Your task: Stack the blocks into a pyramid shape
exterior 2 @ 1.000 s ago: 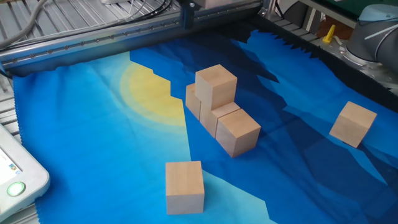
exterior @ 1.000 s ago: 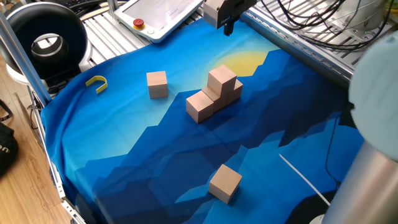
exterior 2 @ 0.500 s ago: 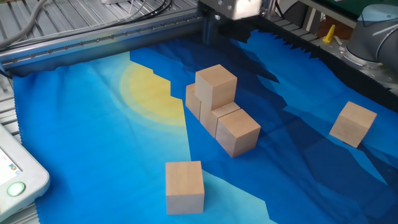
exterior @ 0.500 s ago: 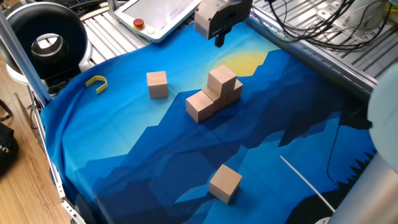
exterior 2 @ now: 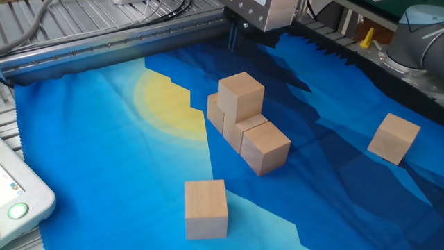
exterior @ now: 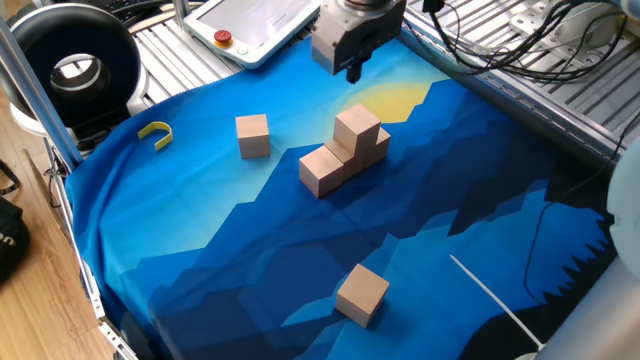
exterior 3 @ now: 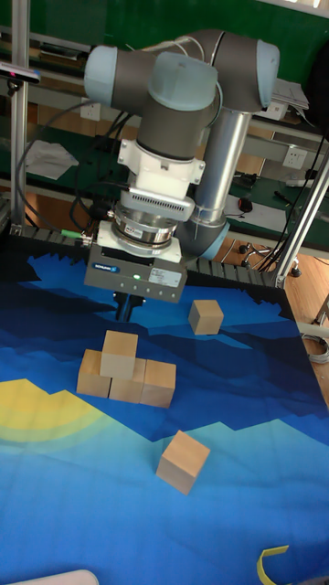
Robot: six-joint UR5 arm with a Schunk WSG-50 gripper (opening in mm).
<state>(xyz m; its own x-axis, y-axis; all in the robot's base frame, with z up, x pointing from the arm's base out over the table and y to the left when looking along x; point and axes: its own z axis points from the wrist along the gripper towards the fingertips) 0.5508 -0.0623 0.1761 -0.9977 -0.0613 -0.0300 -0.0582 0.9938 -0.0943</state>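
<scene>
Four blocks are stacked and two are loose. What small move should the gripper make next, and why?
Probably travel across to hover over the loose block near the yellow hook. The gripper hangs above the cloth behind the stack and appears to carry nothing. The second row holds only one block, so another is needed there. The other loose block looks farther off.

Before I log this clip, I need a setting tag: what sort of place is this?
Probably a robotics lab: a robot arm mounted at a cloth-covered table, a control tablet lying beside it, and loose cables over metal framing.
</scene>
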